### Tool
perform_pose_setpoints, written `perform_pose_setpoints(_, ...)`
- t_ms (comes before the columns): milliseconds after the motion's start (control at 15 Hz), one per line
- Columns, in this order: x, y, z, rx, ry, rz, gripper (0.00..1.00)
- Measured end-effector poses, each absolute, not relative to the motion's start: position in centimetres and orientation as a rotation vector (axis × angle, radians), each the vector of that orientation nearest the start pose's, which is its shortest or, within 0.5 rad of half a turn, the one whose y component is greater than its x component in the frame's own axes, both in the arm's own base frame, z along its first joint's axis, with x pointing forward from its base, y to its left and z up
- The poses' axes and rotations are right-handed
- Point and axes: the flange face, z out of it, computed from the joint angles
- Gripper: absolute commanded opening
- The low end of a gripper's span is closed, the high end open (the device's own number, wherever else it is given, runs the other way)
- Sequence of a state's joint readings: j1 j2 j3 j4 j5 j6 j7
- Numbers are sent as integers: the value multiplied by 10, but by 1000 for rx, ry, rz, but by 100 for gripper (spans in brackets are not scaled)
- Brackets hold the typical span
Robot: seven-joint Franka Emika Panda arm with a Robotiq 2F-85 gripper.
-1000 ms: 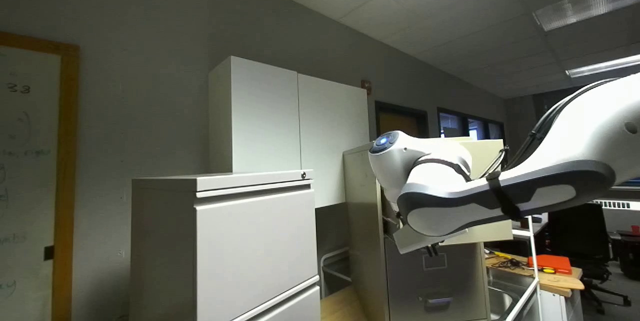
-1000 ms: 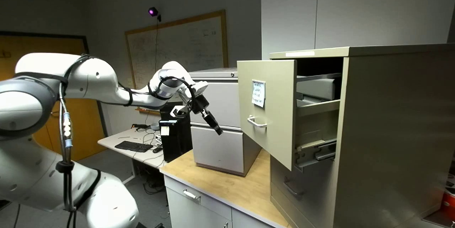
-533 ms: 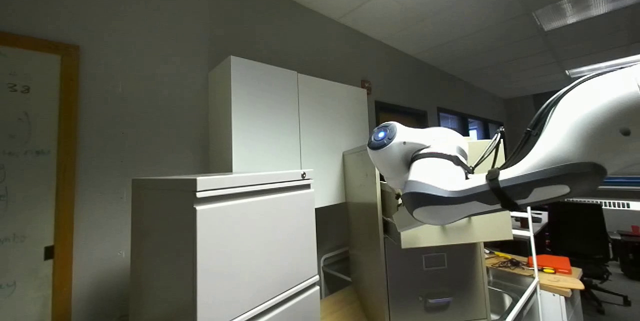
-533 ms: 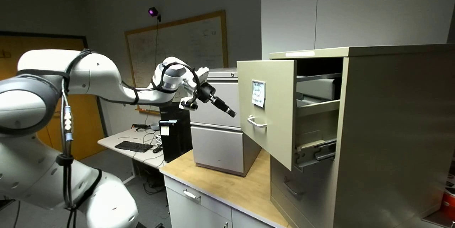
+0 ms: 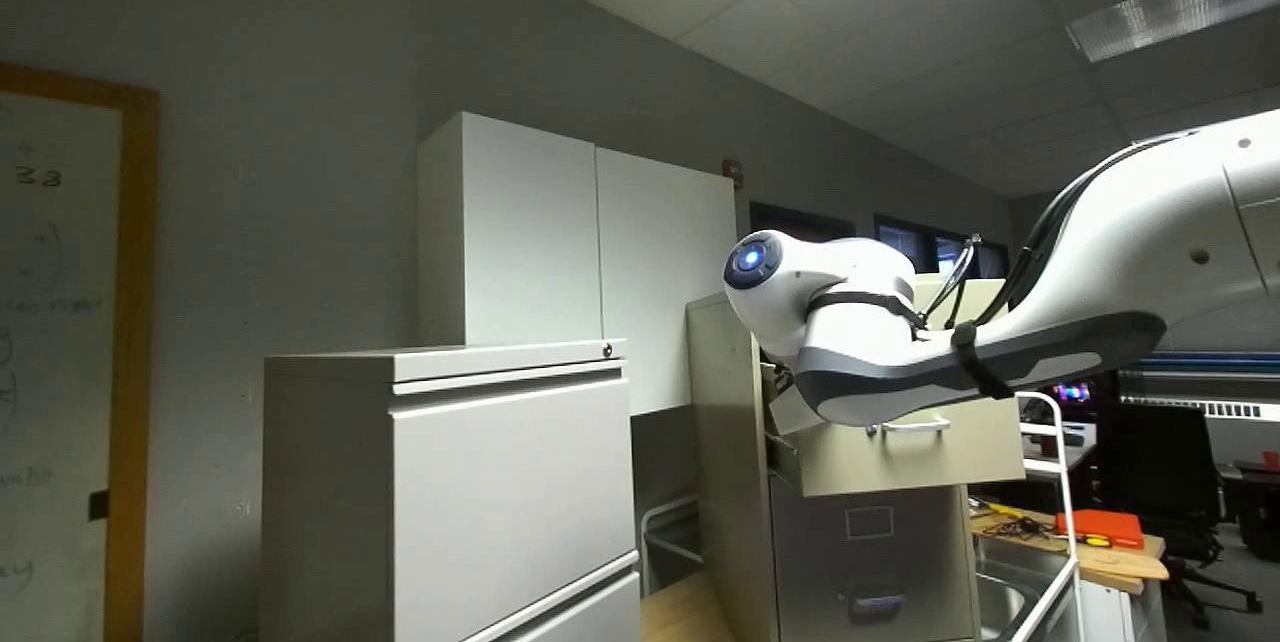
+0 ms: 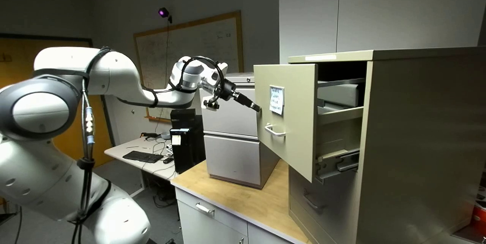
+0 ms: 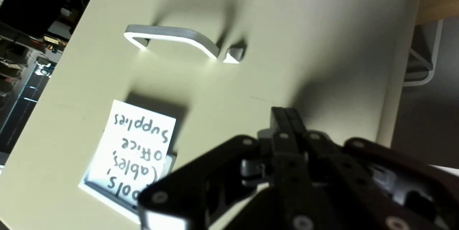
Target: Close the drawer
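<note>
Gripper [image 7: 285,110]: fingers together, nothing between them.
Drawer [image 7: 222,86]: directly ahead of the fingertips, standing well out of its slot; contact cannot be told.
Label [image 7: 134,144]: beside the tips; worth avoiding.
Handle [image 7: 168,32]: lower than the tips, nearer mid-front; worth avoiding.
Runners [image 6: 336,163]: beyond the front, lower than the hand; likely best pushed straight along, contact shifted toward mid-front against binding.
Cabinet [image 6: 421,133]: farthest from the hand, behind the drawer.

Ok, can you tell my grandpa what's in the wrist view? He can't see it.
A closed black robot gripper points at the beige front of a drawer; whether it touches is unclear. A silver handle is toward the picture's upper left, and below it an upside-down handwritten note mentions cables and office supplies.
</note>
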State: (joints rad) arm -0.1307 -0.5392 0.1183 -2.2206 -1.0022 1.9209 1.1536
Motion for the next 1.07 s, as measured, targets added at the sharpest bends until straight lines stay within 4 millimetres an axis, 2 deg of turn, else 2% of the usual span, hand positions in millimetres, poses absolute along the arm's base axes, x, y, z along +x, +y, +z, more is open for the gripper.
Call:
perform_pose_setpoints(333, 412, -61, 645, 2065, -946, 863, 0)
perform_pose_setpoints(600, 417, -76, 653, 2148, -934, 849, 0)
perform_pose_setpoints(1067, 453, -121, 668, 2287, -928, 802, 0)
